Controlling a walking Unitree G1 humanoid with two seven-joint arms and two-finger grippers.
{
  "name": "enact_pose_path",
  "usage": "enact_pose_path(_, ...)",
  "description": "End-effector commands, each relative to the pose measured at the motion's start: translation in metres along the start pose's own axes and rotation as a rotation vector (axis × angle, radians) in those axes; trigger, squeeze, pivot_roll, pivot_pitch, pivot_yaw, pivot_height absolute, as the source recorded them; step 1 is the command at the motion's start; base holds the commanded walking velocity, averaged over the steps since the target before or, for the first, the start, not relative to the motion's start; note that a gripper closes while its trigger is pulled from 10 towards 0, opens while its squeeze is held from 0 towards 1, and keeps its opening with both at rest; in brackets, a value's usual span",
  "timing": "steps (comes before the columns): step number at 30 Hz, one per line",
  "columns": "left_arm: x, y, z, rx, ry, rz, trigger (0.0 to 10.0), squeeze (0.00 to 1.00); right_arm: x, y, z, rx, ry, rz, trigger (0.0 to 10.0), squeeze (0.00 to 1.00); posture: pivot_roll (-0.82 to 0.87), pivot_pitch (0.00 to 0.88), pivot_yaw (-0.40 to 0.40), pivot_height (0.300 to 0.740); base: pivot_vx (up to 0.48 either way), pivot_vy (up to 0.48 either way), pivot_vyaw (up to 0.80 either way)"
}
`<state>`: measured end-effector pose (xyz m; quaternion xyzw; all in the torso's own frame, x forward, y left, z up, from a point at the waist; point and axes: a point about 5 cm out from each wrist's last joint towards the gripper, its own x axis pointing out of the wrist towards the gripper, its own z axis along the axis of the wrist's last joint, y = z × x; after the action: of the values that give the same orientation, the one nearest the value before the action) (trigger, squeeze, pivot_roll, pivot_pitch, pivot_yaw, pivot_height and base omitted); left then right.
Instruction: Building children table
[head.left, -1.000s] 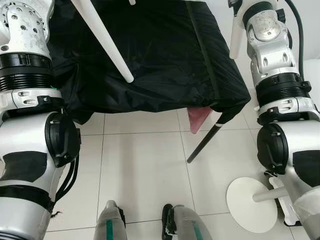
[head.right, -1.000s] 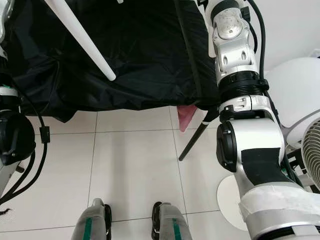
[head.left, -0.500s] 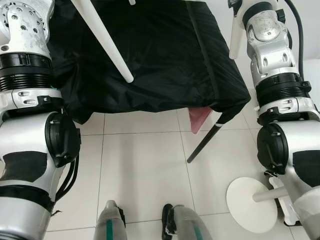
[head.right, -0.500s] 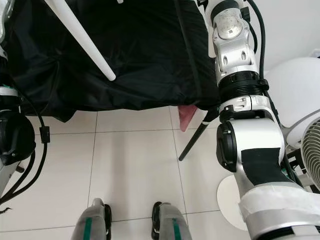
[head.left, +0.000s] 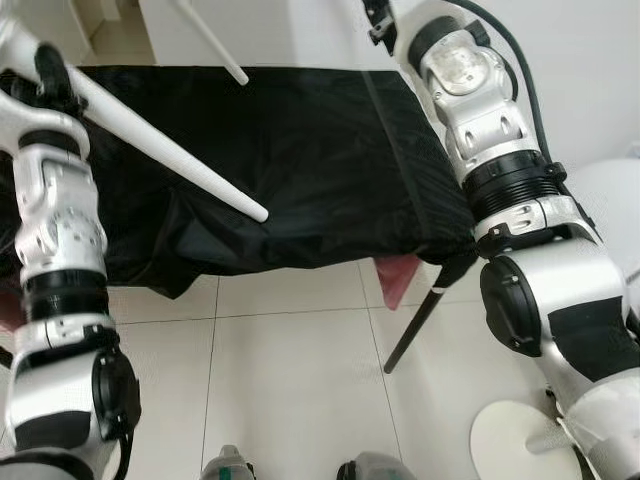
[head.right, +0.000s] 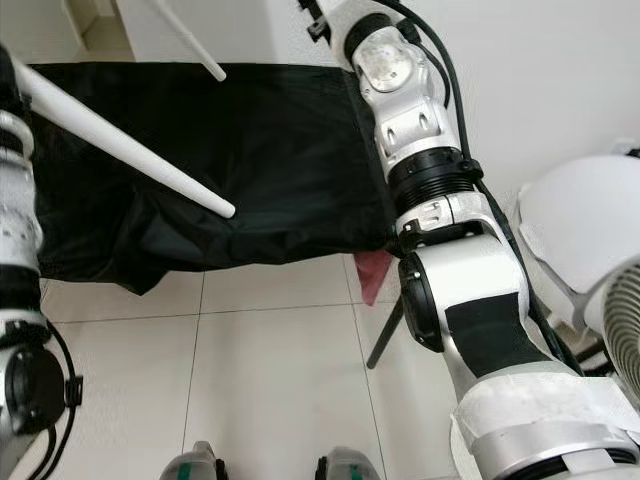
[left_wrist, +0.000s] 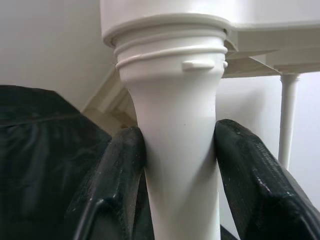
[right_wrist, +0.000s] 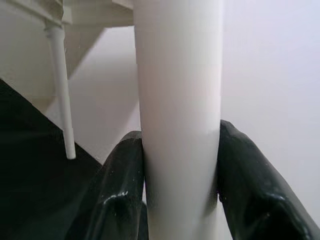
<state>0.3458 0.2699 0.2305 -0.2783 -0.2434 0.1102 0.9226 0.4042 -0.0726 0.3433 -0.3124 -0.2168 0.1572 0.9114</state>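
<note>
A white children's table is held up with its legs showing. In the left wrist view my left gripper (left_wrist: 180, 165) is shut on one white leg (left_wrist: 177, 125), just below the ribbed socket where it joins the table's underside (left_wrist: 270, 45). My right gripper (right_wrist: 180, 175) is shut on a second white leg (right_wrist: 177, 100). In the left eye view a long tapered leg (head.left: 160, 150) slants over the black cloth, its tip hanging free. Another leg's tip (head.left: 225, 60) shows at the top. The right silver arm reaches up past the picture's top edge.
A table draped in black cloth (head.left: 330, 160) stands right in front, with a thin black leg (head.left: 420, 325) and something pink (head.left: 398, 280) under its right corner. A white round base (head.left: 520, 440) lies on the tiled floor at the right, beside a white fan (head.right: 620, 320).
The left arm has come down and the right has risen, and both have reached farther forward. The long white leg over the cloth now lies flatter and farther left. The view has tilted up a little.
</note>
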Motion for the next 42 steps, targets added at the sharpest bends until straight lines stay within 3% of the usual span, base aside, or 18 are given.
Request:
enact_pose_path(1,0.033,-0.252,0.144,-0.376,-0.123,-0.735,0.0,0.00,-0.012,0.020,-0.045,0.048,0.180,0.077,10.0,0.00,-0.02,0.066,-0.042,0.740,0.000,0.000,0.00)
enact_pose_path(5,0.031,-0.254,0.143,-0.375,-0.120,-0.742,0.0,0.00,-0.011,0.021,-0.045,0.056,0.180,0.081,10.0,0.00,-0.02,0.000,0.000,0.740,0.000,0.000,0.00)
enact_pose_path(6,0.022,-0.275,0.117,-0.364,-0.030,-0.819,10.0,0.00,-0.028,0.033,-0.082,0.223,0.269,0.065,6.3,0.00,0.00,0.000,0.000,0.740,0.000,0.000,0.00)
enact_pose_path(7,0.022,-0.275,0.117,-0.364,-0.030,-0.819,10.0,0.00,-0.028,0.033,-0.082,0.223,0.269,0.065,6.3,0.00,0.00,0.000,0.000,0.740,0.000,0.000,0.00)
enact_pose_path(8,0.015,-0.289,0.098,-0.350,0.036,-0.876,10.0,0.00,-0.047,0.043,-0.115,0.368,0.358,0.020,10.0,0.00,0.00,0.000,0.000,0.740,0.000,0.000,0.00)
enact_pose_path(9,0.011,-0.297,0.084,-0.327,0.084,-0.911,10.0,0.00,-0.066,0.049,-0.140,0.508,0.436,-0.041,2.2,0.00,0.01,0.000,0.000,0.740,0.000,0.000,0.00)
enact_pose_path(11,0.009,-0.300,0.077,-0.311,0.110,-0.928,10.0,0.00,-0.077,0.053,-0.154,0.591,0.483,-0.083,2.2,0.00,0.01,0.000,0.000,0.740,0.000,0.000,0.00)
enact_pose_path(12,0.012,-0.298,0.076,-0.293,0.109,-0.928,10.0,0.00,-0.088,0.055,-0.165,0.620,0.527,-0.116,0.0,0.00,0.03,0.000,0.000,0.740,0.000,0.000,0.00)
enact_pose_path(13,0.012,-0.298,0.076,-0.293,0.109,-0.928,10.0,0.00,-0.088,0.055,-0.165,0.620,0.527,-0.116,0.0,0.00,0.03,0.000,0.000,0.740,0.000,0.000,0.00)
enact_pose_path(14,0.016,-0.296,0.076,-0.262,0.104,-0.926,0.0,0.00,-0.102,0.058,-0.179,0.659,0.587,-0.169,0.0,0.00,0.04,0.000,0.000,0.740,0.000,0.000,0.00)
enact_pose_path(17,0.019,-0.294,0.077,-0.232,0.094,-0.925,0.0,0.00,-0.117,0.061,-0.194,0.691,0.651,-0.226,0.0,0.00,0.05,0.000,0.000,0.740,0.000,0.000,0.00)
enact_pose_path(18,0.020,-0.294,0.078,-0.227,0.092,-0.930,1.3,0.00,-0.123,0.066,-0.198,0.689,0.672,-0.218,0.0,0.00,0.05,0.000,0.000,0.740,0.000,0.000,0.00)
enact_pose_path(23,0.020,-0.295,0.077,-0.217,0.092,-0.947,1.9,0.00,-0.124,0.069,-0.199,0.691,0.677,-0.209,0.0,0.00,0.04,0.000,0.000,0.740,0.000,0.000,0.00)
enact_pose_path(24,0.022,-0.297,0.074,-0.200,0.089,-0.951,10.0,0.00,-0.122,0.070,-0.197,0.681,0.663,-0.194,10.0,0.00,0.03,0.000,0.000,0.740,0.000,0.000,0.00)
enact_pose_path(33,0.022,-0.293,0.060,-0.182,0.101,-0.947,10.0,0.00,-0.106,0.060,-0.183,0.656,0.573,-0.156,10.0,0.00,0.03,0.000,0.000,0.740,0.000,0.000,0.00)
enact_pose_path(34,0.022,-0.292,0.058,-0.190,0.108,-0.948,10.0,1.00,-0.103,0.057,-0.180,0.675,0.552,-0.155,10.0,1.00,0.03,0.000,0.000,0.740,0.000,0.000,0.00)
enact_pose_path(36,0.022,-0.291,0.057,-0.196,0.109,-0.957,10.0,1.00,-0.101,0.055,-0.178,0.693,0.537,-0.157,10.0,1.00,0.03,0.055,-0.017,0.740,0.000,0.000,0.00)
enact_pose_path(42,0.022,-0.291,0.057,-0.196,0.109,-0.957,10.0,1.00,-0.101,0.055,-0.178,0.693,0.537,-0.157,10.0,1.00,0.03,0.055,-0.017,0.740,0.000,0.000,0.00)
